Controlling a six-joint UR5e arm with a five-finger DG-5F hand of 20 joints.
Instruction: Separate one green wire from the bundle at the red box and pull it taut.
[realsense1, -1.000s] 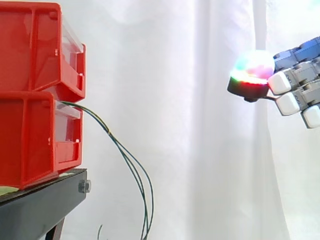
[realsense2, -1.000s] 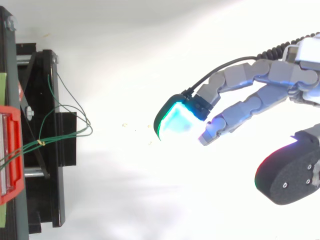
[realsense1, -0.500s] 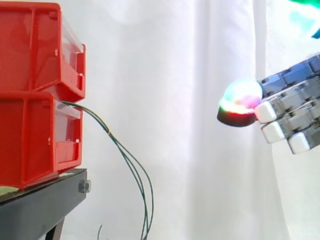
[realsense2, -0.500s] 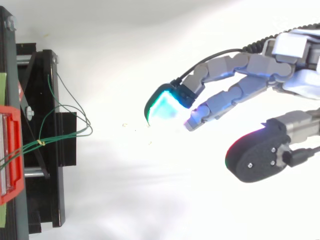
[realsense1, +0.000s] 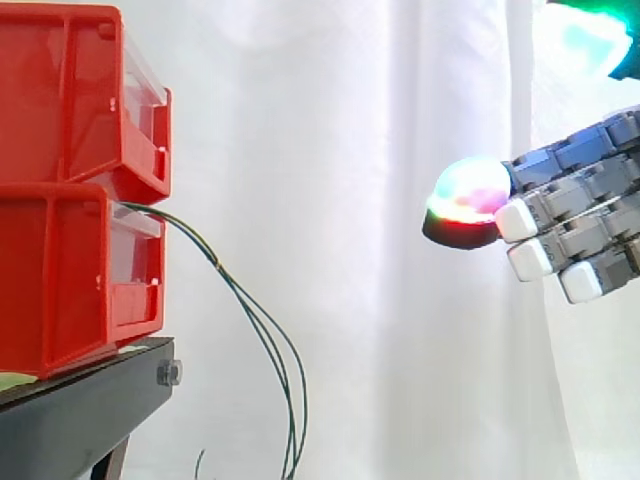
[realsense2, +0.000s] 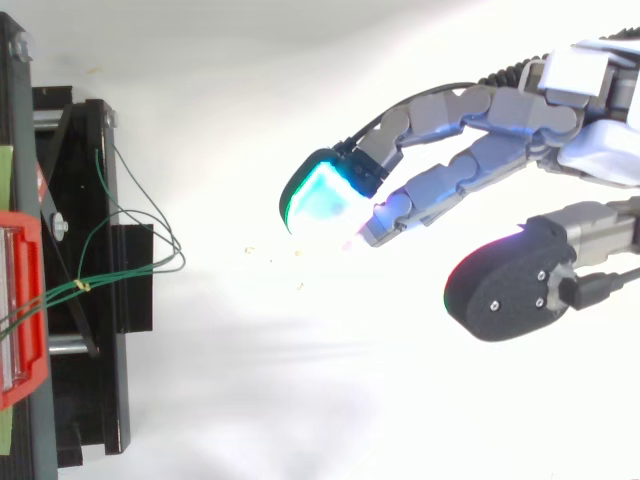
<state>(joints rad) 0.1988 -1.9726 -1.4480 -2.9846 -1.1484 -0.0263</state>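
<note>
Bins: two red, stacked | green wires: one bundle | hand: fingers apart, empty

Two red plastic bins, one black metal stand, one bundle of thin green wires with strands too fine to count, one robot hand, one white curtain.

Side view level, facing curtain; top view straight down; shared: red bins, wires, hand.

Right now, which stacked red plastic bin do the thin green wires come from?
The lower red plastic bin: thin green wires leave its front and droop; the upper red bin has none.
</note>
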